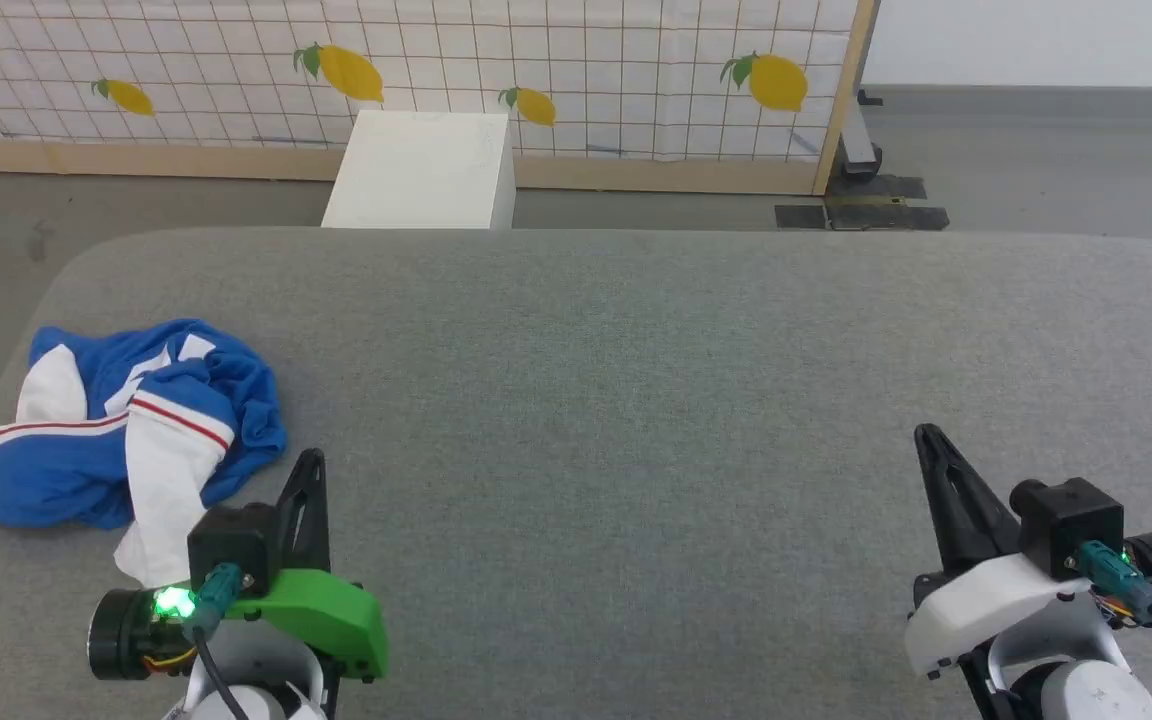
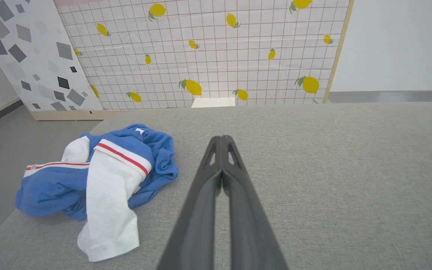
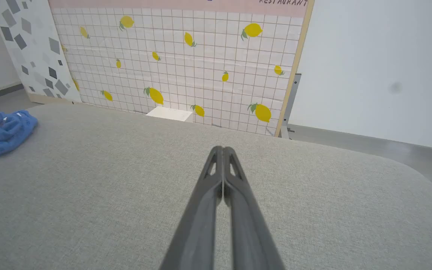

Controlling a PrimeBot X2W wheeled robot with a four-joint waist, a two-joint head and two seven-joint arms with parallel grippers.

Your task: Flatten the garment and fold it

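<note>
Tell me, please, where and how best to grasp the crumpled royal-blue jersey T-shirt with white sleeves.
Probably take the white sleeve's loose end: it lies atop the royal-blue jersey T-shirt heap and sticks out on the near side. Come from above on that side with the left claw, which is nearest.

You have cloth over most of the scene: the table cover (image 1: pixel 636 400) is a grey woven fabric, matt and slightly coarse. The garment (image 1: pixel 46 485) is a soft jersey knit, matt, limp and creased, blue body and white sleeve alike. The fingers (image 2: pixel 201 210) of the left gripper (image 1: pixel 311 460) look like dark matt plastic, and its green cover (image 1: pixel 336 610) is smooth plastic with a faint sheen. The right gripper (image 1: pixel 926 432) wears a smooth white plastic shell (image 1: pixel 986 600). The lemon-print panel (image 1: pixel 586 60) is creased paper or thin sheet — you cannot tell which — in a pale wooden frame (image 1: pixel 841 100). The white box (image 1: pixel 426 170) is smooth and matt.
</note>
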